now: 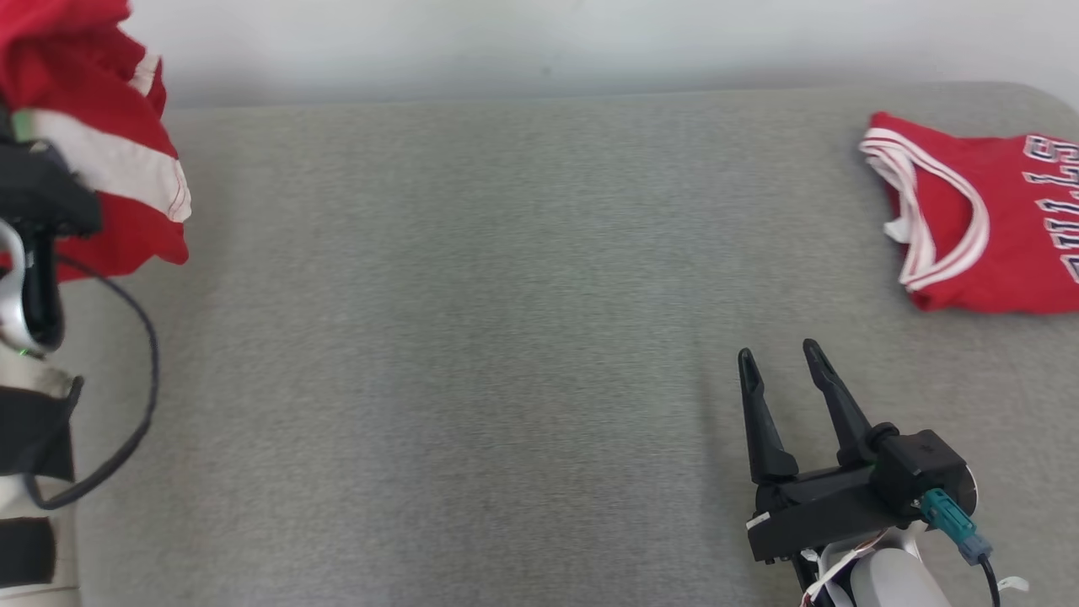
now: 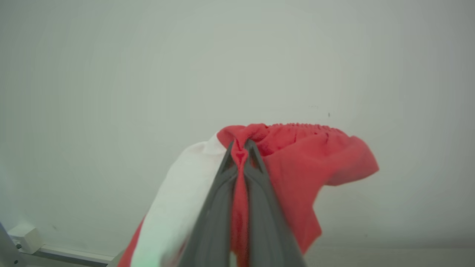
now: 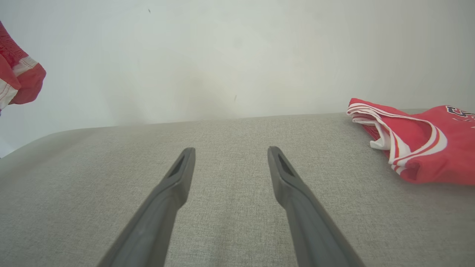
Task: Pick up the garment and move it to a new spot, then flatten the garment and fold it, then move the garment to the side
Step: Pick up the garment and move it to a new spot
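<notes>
The garment [image 1: 101, 160] is red with a broad white stripe and hangs in the air at the far left, above the grey padded surface [image 1: 506, 337]. In the left wrist view my left gripper [image 2: 240, 146] is shut on a bunched red fold of the garment [image 2: 304, 163], and the cloth drapes down both sides of the fingers. The right wrist view catches a corner of the garment [image 3: 18, 78] at its left edge. My right gripper [image 1: 779, 352] rests low at the lower right, open and holding nothing [image 3: 231, 151].
A second red piece, a jersey [image 1: 986, 228] with white trim and lettering, lies folded at the surface's far right [image 3: 426, 148]. A pale wall runs behind the surface. A black cable [image 1: 143, 405] loops off my left arm.
</notes>
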